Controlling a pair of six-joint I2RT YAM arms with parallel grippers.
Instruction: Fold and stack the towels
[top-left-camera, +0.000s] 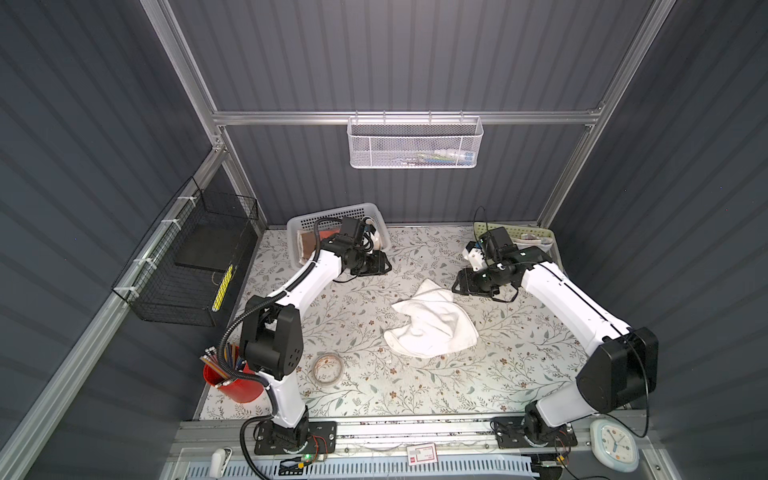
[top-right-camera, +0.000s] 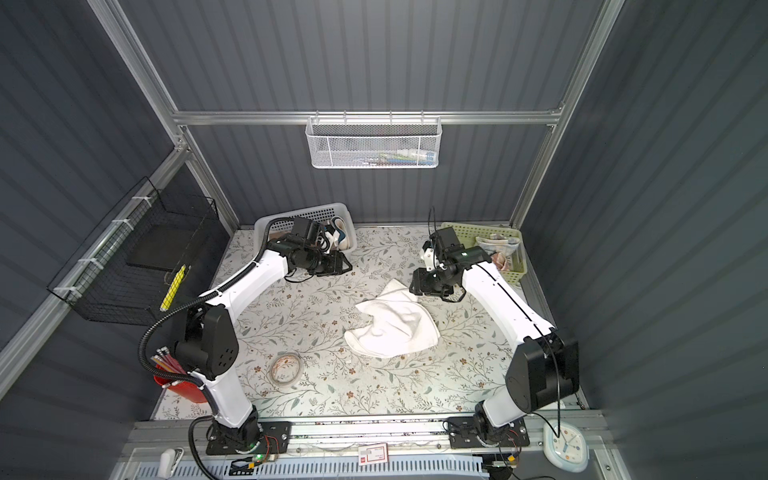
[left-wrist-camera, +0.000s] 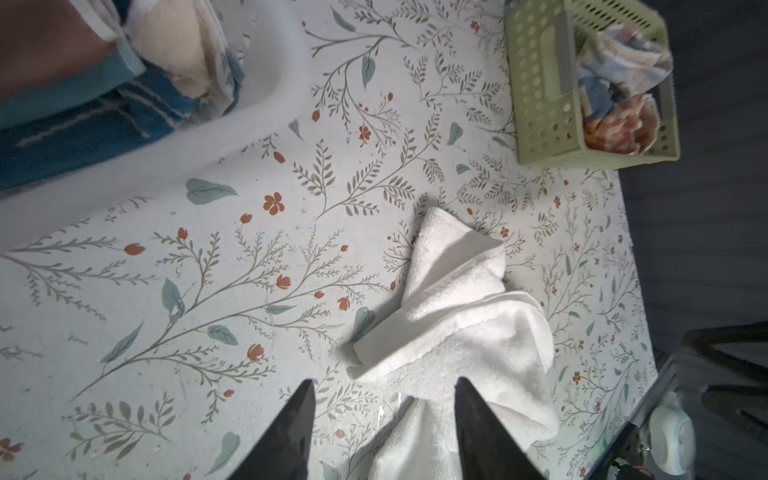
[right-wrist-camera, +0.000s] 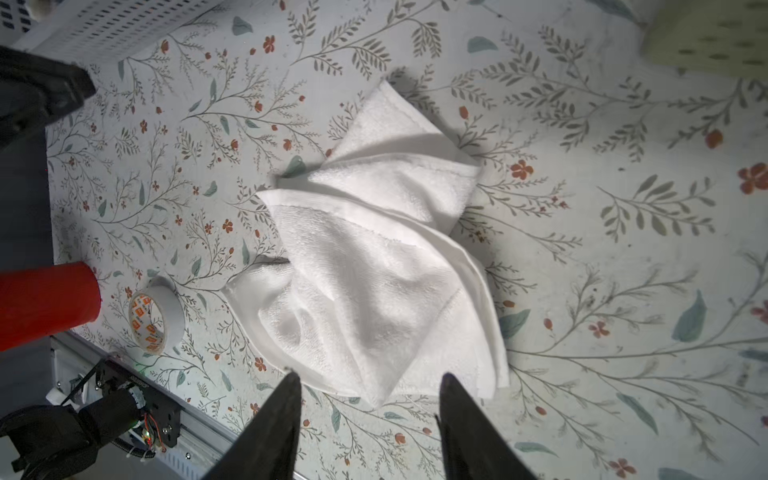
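A plain white towel (top-left-camera: 432, 324) (top-right-camera: 392, 328) lies crumpled in the middle of the flowered table. My left gripper (top-left-camera: 386, 266) (left-wrist-camera: 384, 380) hovers open beside the white basket (top-left-camera: 332, 212), gripping nothing. My right gripper (top-left-camera: 457, 286) (right-wrist-camera: 370, 374) stands open high above the white towel, its jaws empty. A blue towel (left-wrist-camera: 83, 120) and a brown one (top-left-camera: 309, 243) sit in the white basket. A towel with orange and blue blocks (left-wrist-camera: 615, 104) is bunched in the green basket (left-wrist-camera: 540, 104).
A tape roll (top-left-camera: 327, 368) and a red pencil cup (top-left-camera: 232, 382) stand at the front left. A black wire basket (top-left-camera: 195, 266) hangs on the left wall and a white mesh one (top-left-camera: 415, 143) on the back rail. A clock (top-left-camera: 614, 444) lies at the front right.
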